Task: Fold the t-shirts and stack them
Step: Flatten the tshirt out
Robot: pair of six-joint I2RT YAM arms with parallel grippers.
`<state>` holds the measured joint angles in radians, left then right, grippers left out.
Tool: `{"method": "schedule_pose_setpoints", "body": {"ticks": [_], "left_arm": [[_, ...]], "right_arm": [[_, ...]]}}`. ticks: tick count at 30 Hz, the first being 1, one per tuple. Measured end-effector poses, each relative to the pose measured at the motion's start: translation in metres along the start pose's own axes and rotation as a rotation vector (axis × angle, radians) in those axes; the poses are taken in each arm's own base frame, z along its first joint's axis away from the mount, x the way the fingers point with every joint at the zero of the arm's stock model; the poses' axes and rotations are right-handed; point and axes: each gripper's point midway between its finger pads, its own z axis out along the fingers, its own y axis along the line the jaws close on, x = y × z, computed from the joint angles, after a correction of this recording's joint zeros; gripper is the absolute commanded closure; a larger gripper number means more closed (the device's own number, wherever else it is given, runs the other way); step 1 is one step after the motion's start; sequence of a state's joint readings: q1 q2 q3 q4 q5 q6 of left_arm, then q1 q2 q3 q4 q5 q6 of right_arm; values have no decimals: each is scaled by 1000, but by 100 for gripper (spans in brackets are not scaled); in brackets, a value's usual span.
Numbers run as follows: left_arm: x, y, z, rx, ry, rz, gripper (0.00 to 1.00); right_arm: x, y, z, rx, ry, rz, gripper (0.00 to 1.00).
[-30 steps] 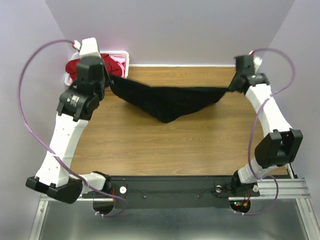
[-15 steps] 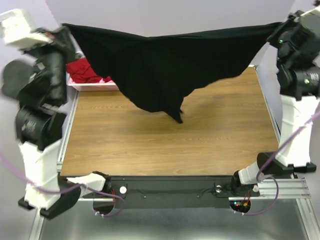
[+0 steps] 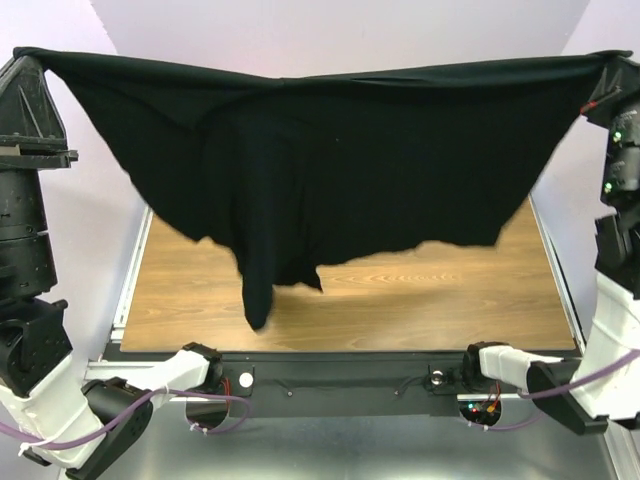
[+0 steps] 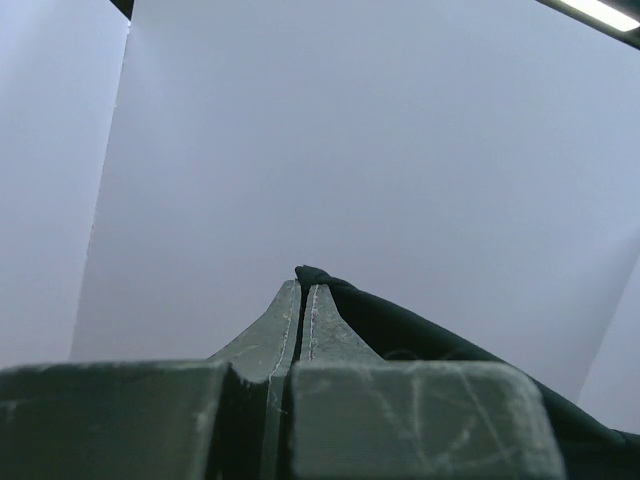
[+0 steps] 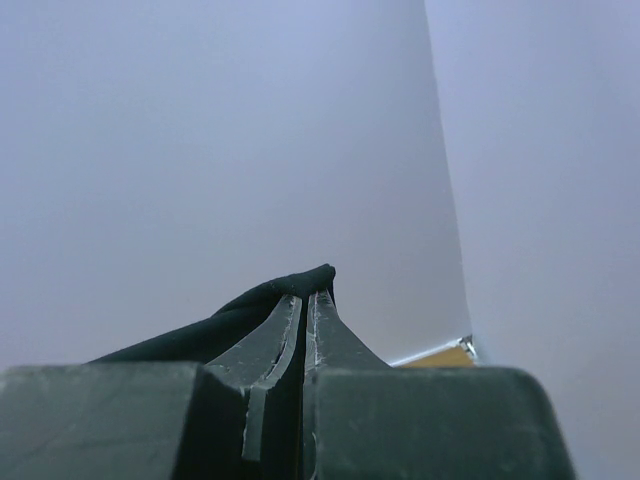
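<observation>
The large black t-shirt [image 3: 350, 170] hangs spread wide in the air above the table, stretched between both arms. My left gripper [image 3: 22, 52] is shut on its upper left corner, high at the left edge; in the left wrist view the cloth [image 4: 400, 325] is pinched at the tips of the left gripper [image 4: 304, 285]. My right gripper [image 3: 618, 58] is shut on the upper right corner; the right wrist view shows the cloth [image 5: 240, 310] folded over the tips of the right gripper [image 5: 306, 295]. A sleeve dangles low at the left. The red and pink shirts are hidden behind the cloth.
The wooden table [image 3: 450, 300] shows below the hanging shirt. The basket at the back left is hidden by the cloth. White walls close the back and sides. The arm bases stand at the near edge.
Both arms have lifted the black shirt from just above the table to high in the air and pulled its corners further apart. The cloth now covers the basket and the back of the table.
</observation>
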<state>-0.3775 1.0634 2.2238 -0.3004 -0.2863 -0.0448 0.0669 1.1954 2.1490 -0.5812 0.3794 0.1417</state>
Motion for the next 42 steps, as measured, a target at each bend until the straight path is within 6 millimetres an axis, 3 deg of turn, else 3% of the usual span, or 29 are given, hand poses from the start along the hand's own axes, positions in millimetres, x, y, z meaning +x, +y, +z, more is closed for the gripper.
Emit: {"method": "schedule_pose_setpoints", "body": {"ticks": [4, 7, 11, 15, 16, 19, 23, 26, 29, 33, 37, 40, 42], "left_arm": [[5, 1, 3, -4, 10, 24, 100], [23, 2, 14, -18, 44, 54, 100], [63, 3, 38, -48, 110, 104, 100], [120, 5, 69, -74, 192, 166, 100], [126, 5, 73, -77, 196, 172, 100], [181, 6, 97, -88, 268, 226, 100], [237, 6, 119, -88, 342, 269, 100], [254, 0, 131, -66, 351, 265, 100], [254, -13, 135, -6, 337, 236, 100], [223, -27, 134, 56, 261, 197, 100], [181, -30, 115, 86, 182, 171, 100], [178, -25, 92, 95, 189, 161, 100], [205, -19, 74, 102, 243, 154, 100]], "right_arm": [[-7, -1, -5, -7, -23, -17, 99], [0, -1, -1, -6, -14, -32, 99], [36, 3, 26, 3, 59, -74, 99], [91, 10, 66, 16, 164, -122, 99], [105, 11, 75, 19, 188, -133, 99], [161, 16, 110, 28, 284, -173, 99], [191, 22, 140, 32, 316, -189, 99], [186, 26, 146, 30, 293, -178, 99], [156, 32, 147, 17, 206, -137, 99], [110, 33, 126, -10, 76, -88, 99], [69, 27, 94, -30, -41, -64, 99], [74, 16, 73, -27, -44, -79, 99], [108, 4, 63, -9, 4, -107, 99]]}}
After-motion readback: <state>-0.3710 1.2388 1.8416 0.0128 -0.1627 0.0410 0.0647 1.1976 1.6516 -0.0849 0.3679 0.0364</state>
